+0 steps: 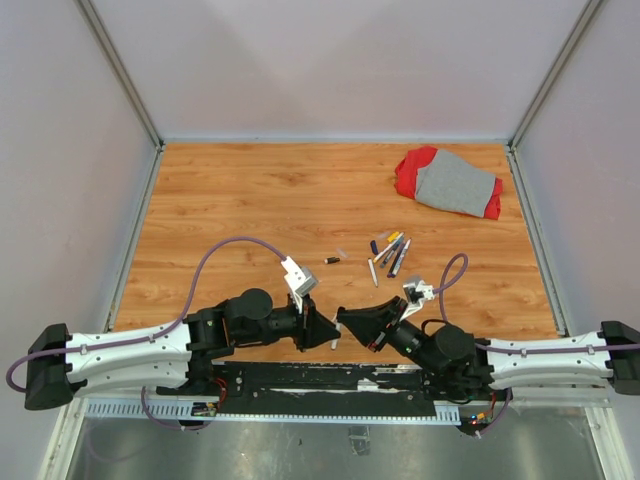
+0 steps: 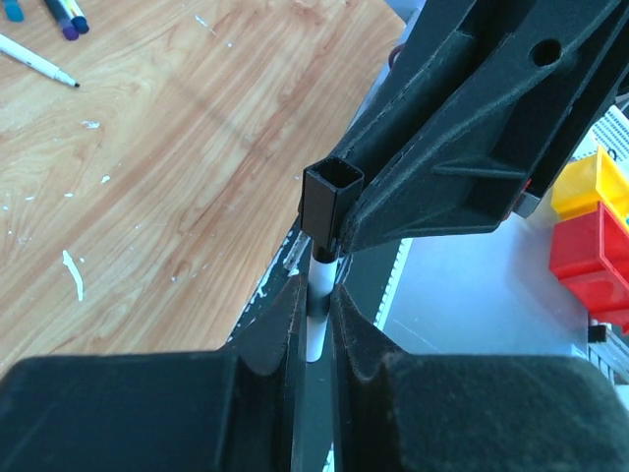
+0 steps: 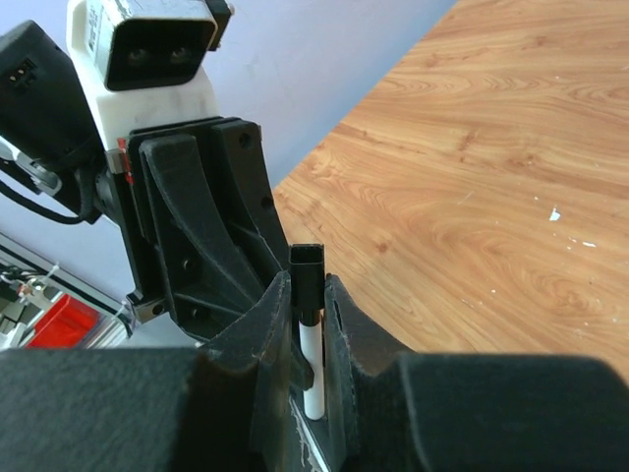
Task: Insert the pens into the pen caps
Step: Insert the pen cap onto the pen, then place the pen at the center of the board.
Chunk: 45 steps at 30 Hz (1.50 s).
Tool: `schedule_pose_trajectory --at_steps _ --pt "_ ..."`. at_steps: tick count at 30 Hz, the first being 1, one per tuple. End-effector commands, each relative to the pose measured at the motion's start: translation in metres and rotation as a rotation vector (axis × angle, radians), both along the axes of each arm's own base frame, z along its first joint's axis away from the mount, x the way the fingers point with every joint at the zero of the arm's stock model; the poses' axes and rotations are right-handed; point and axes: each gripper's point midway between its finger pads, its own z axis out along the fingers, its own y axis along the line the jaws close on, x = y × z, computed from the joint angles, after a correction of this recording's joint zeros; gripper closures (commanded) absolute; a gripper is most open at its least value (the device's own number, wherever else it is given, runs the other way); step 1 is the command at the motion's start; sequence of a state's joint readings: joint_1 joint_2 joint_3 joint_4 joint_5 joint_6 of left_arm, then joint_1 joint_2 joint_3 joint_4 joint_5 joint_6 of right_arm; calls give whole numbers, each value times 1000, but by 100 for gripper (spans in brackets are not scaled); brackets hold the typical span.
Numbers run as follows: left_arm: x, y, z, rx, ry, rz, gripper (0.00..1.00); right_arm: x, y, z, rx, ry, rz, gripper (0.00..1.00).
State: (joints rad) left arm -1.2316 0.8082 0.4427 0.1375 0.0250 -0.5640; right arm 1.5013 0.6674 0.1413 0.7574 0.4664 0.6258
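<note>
Now the left tool (image 2: 316, 295) is clenched on a white pen (image 2: 315, 329), held up off the surface (image 1: 250, 200); the right tool (image 3: 307, 295) pinches the black cap (image 2: 330, 202) sitting on its tip; next, I think, push them snugly together.

Premises: a robotics test cell, evidently a laboratory. Grounds: two robot arms (image 1: 130, 355) bolted along a metal rail (image 1: 300, 408). A wood-pattern table (image 1: 250, 200) is boxed in by plain white panels (image 1: 330, 60) on aluminium posts (image 1: 120, 70). Exposed cable (image 1: 215, 255) runs loose. Blurred red and yellow shapes beside the table appear to be parts bins (image 2: 590, 251).
</note>
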Motion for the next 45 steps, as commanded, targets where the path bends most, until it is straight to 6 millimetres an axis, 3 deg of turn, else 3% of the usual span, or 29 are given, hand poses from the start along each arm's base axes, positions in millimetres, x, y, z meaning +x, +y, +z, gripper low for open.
schedule_pose_trajectory --at_steps 1,7,13,19,24,32,36,45 --pt "52 9 144 -460 -179 259 99 -49 -10 -104 -398 10 230 99" --pt "49 6 126 -412 -164 238 99 -30 -15 -60 -339 -55 135 100" --pt "46 -3 87 -261 -168 188 100 -14 -16 -13 -328 -169 58 98" --pt "40 -6 62 -171 -196 132 100 -5 -18 39 -321 -279 14 81" --pt "43 -2 48 -109 -206 145 99 -1 -31 60 -324 -314 -10 63" --pt "42 13 40 -68 -259 144 99 23 -70 38 -441 -288 -153 43" --pt "36 17 46 -63 -315 102 99 39 -91 20 -586 -208 -259 40" --pt "17 14 61 -98 -403 -29 99 57 -96 -17 -677 29 -233 39"
